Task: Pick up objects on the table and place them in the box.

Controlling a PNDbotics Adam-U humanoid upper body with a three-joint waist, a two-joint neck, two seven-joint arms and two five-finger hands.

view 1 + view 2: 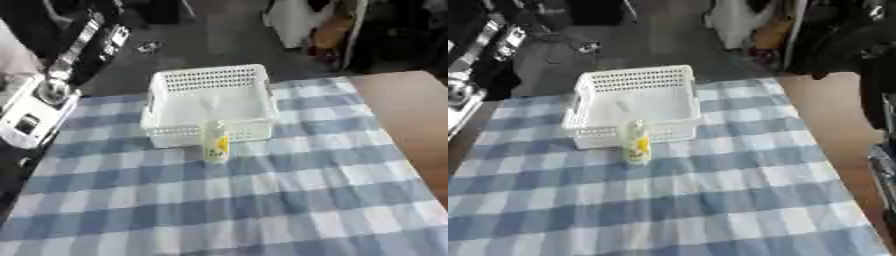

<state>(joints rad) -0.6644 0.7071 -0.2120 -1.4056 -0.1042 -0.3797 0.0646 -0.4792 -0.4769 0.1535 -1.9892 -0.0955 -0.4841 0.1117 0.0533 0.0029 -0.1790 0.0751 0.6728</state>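
- Presently a white perforated plastic basket (210,82) is sitting on the table, on the blue-and-white checked tablecloth (262,200), near the table's far edge and somewhat left of the cloth's middle.
- Its walls are showing rows of small holes; the floor inside is looking pale, and I cannot tell whether anything is lying in it.
- A small pale bottle (636,143) with a yellow patch on its label is standing upright on the cloth at the basket's near wall, outside the basket. It is overlapping that wall in both views; whether it is touching the wall, I cannot tell.
- The cloth is covering most of the table from the near edge to the far edge; a strip of bare brown tabletop (411,115) is showing along the right edge.
- At the table's far left corner a white housing with a round silver part (39,100) is showing, and a black arm-like structure with a silver strip (83,42) is rising from there toward the upper right. It is part of the robot.
- The robot's left hand is appearing at the upper left of both views, but the state of the fingers cannot be told, and nothing is holding the bottle.
- At the right edge of the right eye view a dark shape (881,90) is standing beside the table; I cannot make out what it is.
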